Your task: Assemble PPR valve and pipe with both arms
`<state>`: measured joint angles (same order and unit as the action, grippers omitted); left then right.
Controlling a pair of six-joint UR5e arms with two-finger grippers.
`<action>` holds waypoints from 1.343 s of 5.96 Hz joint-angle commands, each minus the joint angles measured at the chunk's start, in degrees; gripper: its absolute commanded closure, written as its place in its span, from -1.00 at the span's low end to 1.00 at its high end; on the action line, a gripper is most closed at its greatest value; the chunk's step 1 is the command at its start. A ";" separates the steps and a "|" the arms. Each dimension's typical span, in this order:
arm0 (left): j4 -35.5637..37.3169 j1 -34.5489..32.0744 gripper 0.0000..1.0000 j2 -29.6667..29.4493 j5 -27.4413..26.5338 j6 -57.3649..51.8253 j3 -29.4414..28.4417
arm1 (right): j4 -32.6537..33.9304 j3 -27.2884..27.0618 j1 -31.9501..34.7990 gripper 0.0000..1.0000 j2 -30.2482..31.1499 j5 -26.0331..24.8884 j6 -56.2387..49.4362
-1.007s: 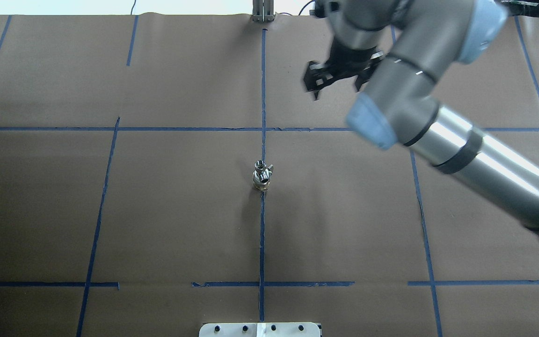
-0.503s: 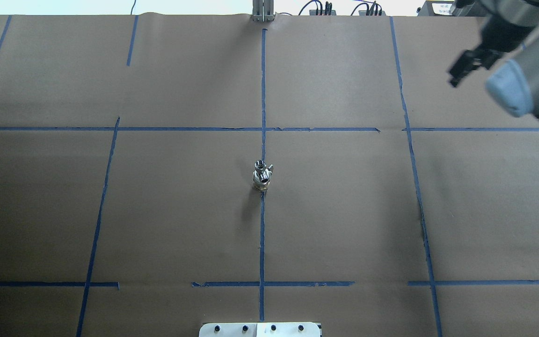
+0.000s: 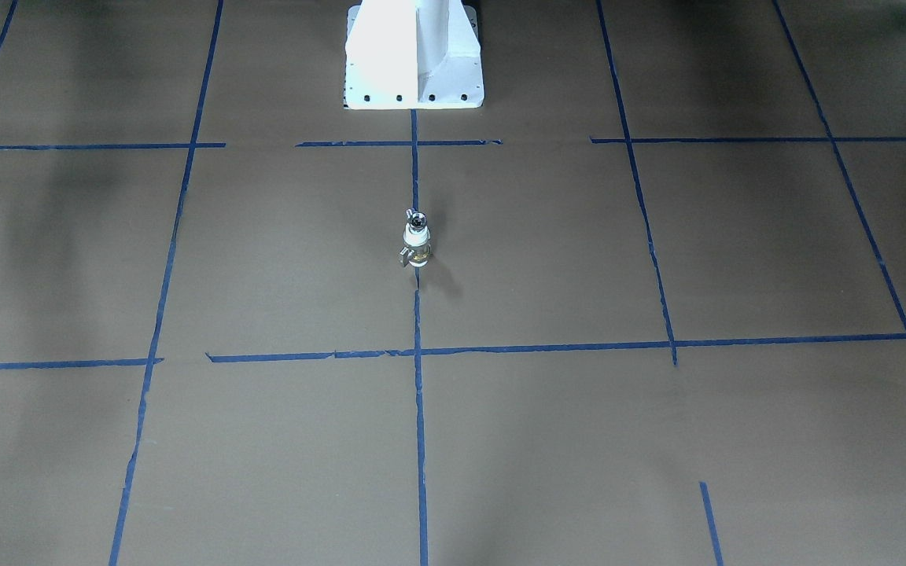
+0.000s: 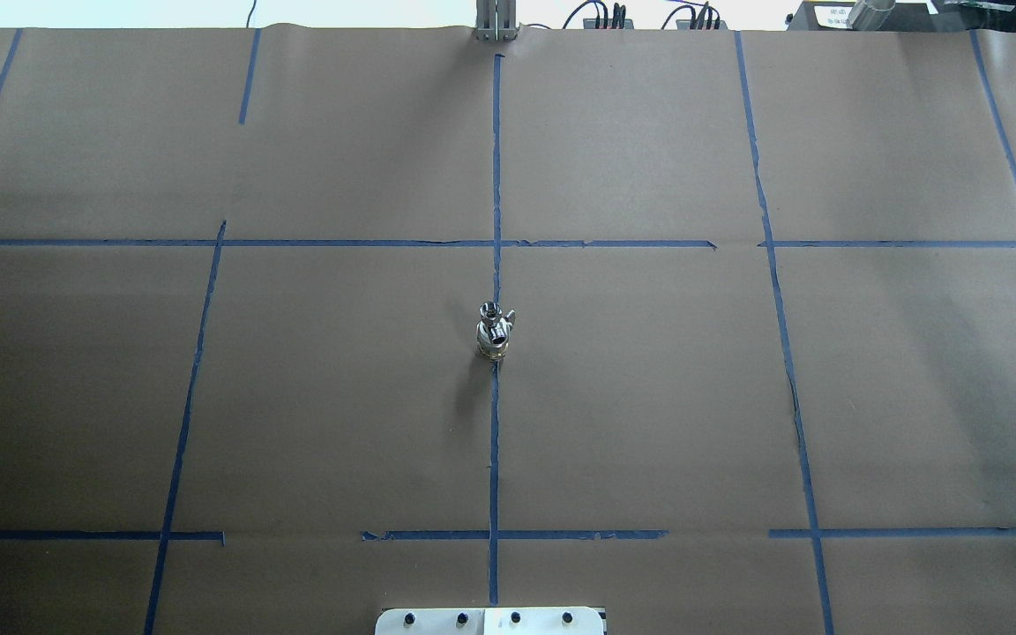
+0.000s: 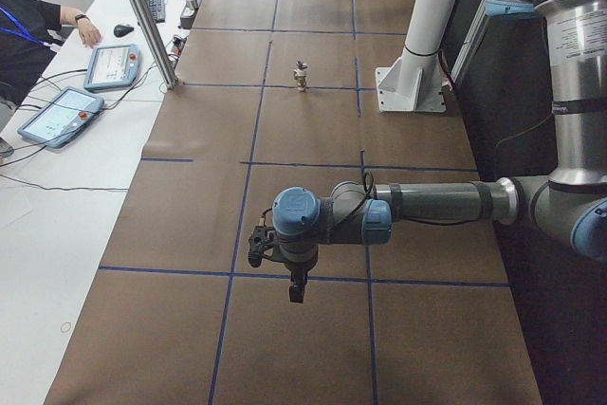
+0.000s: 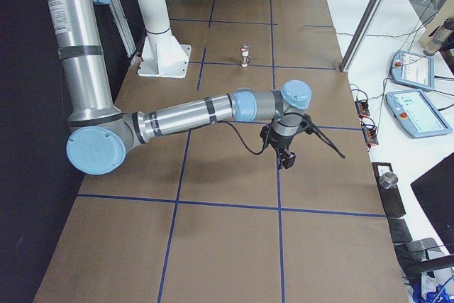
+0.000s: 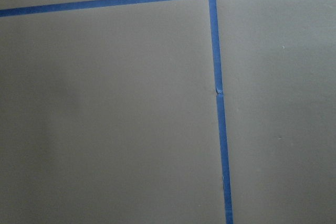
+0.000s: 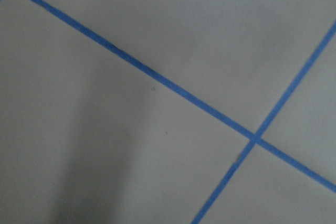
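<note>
Brown paper (image 4: 649, 397) covers the whole tabletop, and the right arm has gone out of my overhead feed. A second ago it reached over the far right part of the table. Half a second ago only its wrist and gripper showed at the far right corner.

The valve (image 4: 492, 344) has not shifted through this. It stands upright at the middle of the tabletop, on the blue tape (image 4: 494, 441) line that runs from the robot's edge to the far edge. The pipe (image 4: 491, 310) sits on its top end, and the small lever sticks out to the side.

From the right-end camera I see the right arm (image 6: 184, 115) stretched low towards the right end. The right gripper (image 6: 286, 160) points down above the paper, well apart from the valve. From the left-end camera the left arm (image 5: 427, 204) reaches likewise towards the left end, with the left gripper (image 5: 296, 289) hanging over the paper.

I cannot tell from these side views whether either gripper is released or clenched. Both wrist feeds show only paper and tape.
</note>
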<state>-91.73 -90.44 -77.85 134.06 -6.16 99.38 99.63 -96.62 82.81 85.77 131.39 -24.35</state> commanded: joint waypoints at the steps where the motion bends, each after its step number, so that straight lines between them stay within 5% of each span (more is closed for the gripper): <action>1: -0.02 0.00 -1.00 -0.20 -0.03 -0.08 0.63 | -1.55 -0.06 4.37 -0.98 8.34 1.41 -0.96; 8: -0.02 0.00 -1.00 -0.03 0.06 -0.08 0.20 | -1.72 0.12 4.38 -1.00 10.21 2.28 1.33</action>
<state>-91.76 -90.44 -77.87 134.08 -6.24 99.61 97.93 -96.67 87.19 95.97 133.32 -23.01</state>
